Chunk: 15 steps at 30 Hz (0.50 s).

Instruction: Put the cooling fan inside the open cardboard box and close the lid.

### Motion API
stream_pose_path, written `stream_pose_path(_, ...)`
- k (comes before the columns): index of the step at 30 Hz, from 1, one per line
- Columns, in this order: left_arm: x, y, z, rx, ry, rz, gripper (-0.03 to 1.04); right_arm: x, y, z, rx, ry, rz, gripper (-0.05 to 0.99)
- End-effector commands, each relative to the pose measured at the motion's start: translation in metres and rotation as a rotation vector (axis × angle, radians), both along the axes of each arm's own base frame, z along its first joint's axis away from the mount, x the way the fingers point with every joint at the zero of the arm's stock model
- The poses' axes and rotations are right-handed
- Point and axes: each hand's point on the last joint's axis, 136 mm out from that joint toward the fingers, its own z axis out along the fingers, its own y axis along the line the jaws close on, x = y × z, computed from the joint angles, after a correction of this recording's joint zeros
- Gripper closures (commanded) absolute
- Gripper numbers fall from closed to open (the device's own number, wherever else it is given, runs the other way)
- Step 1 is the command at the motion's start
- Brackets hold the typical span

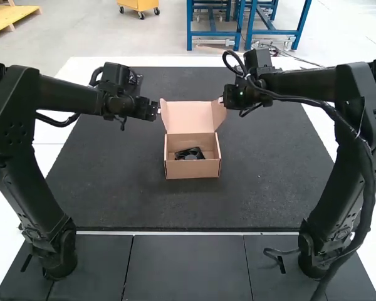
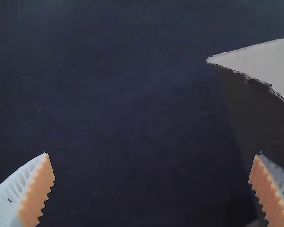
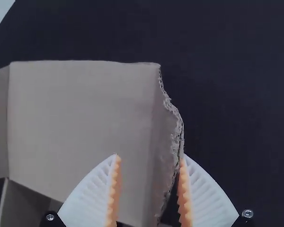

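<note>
Right fingers [image 3: 97, 194] were set astride lid [image 3: 85, 118] edge, unpinched, for closing; left fingers [image 2: 31, 191] were held spread alongside; fan [image 1: 189, 153] was seated in box [image 1: 192, 168].

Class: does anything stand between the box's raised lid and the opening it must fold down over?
Nothing visible does. The black cooling fan lies inside the brown cardboard box, below its rim. The right gripper straddles the upright lid at its side flap; the open left gripper sits beside the lid's other edge.
</note>
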Motion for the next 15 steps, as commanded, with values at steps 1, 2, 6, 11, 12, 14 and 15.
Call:
stream_pose_path(1,0.009,-0.006,0.018,-0.010,-0.043,-0.004,0.04,0.005,-0.012,0.012,0.006,-0.026,-0.034,0.64)
stream_pose_path(2,0.008,-0.006,0.019,-0.010,-0.043,-0.004,0.04,0.005,-0.012,0.011,0.004,-0.026,-0.033,0.64)
stream_pose_path(6,0.008,-0.007,0.019,-0.016,-0.040,0.000,0.04,0.002,-0.012,0.003,-0.003,-0.009,-0.031,0.67)
stream_pose_path(11,0.008,-0.007,0.018,-0.015,-0.038,0.000,0.04,0.000,-0.011,-0.002,-0.002,0.002,-0.018,0.76)
stream_pose_path(12,0.008,-0.007,0.018,-0.015,-0.038,0.000,0.04,-0.001,-0.011,-0.004,-0.004,0.006,-0.016,0.78)
stream_pose_path(14,0.008,-0.006,0.018,-0.017,-0.038,0.003,0.04,-0.001,-0.011,-0.009,-0.010,0.012,-0.011,0.80)
stream_pose_path(15,0.008,-0.007,0.018,-0.017,-0.038,0.001,0.04,-0.001,-0.010,-0.009,-0.014,0.009,-0.006,0.83)
